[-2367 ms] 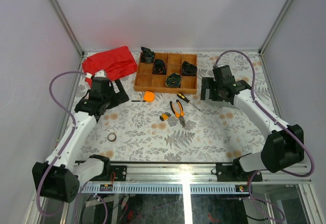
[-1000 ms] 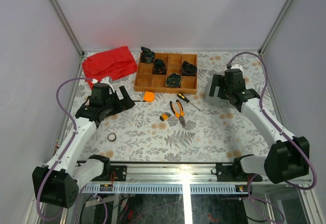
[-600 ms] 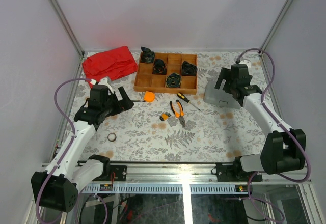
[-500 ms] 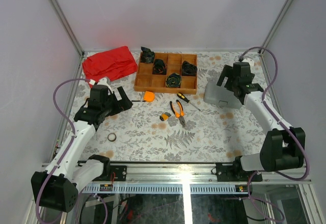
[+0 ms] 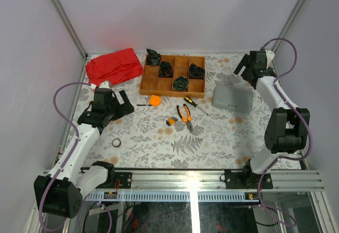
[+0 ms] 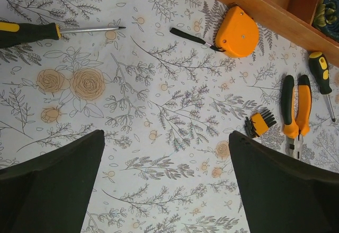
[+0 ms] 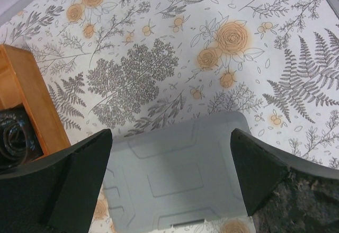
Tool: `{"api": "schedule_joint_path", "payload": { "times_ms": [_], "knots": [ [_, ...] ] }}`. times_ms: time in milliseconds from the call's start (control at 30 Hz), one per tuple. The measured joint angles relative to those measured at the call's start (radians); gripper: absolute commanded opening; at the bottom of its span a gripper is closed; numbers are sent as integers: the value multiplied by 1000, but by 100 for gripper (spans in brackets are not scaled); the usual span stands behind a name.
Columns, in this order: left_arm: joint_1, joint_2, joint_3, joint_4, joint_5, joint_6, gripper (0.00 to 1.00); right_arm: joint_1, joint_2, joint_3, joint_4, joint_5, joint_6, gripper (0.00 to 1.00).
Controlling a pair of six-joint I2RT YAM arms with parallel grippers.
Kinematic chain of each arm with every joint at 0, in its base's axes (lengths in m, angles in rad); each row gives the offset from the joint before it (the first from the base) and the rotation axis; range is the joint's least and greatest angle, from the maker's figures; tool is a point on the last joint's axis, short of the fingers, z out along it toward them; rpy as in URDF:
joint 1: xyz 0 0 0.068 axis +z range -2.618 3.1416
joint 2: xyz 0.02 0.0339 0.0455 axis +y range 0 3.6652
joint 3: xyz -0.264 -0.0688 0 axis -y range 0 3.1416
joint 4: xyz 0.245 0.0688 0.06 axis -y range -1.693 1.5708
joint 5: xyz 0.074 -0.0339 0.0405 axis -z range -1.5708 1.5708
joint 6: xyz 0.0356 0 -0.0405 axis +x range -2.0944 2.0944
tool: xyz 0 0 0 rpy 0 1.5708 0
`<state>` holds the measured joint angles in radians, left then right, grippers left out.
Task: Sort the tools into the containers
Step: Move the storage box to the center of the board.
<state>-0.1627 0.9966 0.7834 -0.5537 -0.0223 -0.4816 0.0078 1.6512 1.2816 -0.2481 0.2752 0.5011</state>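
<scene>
Orange-handled pliers, axis near-to-far, jaws toward near edge of table

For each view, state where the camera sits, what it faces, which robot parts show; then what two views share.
Top external: above, behind the bases; faces down on the table; both arms show.
Left wrist: behind the left gripper; faces tape measure and pliers; open fingers show.
Right wrist: behind the right gripper; faces the grey case; open fingers show.
Shared: top and right wrist show the case.
</scene>
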Motion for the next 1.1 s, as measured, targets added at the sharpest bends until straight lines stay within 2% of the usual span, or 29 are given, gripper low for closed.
{"api": "schedule_joint_path", "payload": {
  "times_ms": [600,867,1100],
  "knots": [
    [2,-9,0,0,18,1,100,-92,245,248,-82,-50,-31,100],
    [2,-33,-13,4,69,5,100,-152,464,529,-203,-113,-77,99],
    [2,-29,-14,5,75,6,99,-150,536,548,-278,-124,-86,98]
  ]
}}
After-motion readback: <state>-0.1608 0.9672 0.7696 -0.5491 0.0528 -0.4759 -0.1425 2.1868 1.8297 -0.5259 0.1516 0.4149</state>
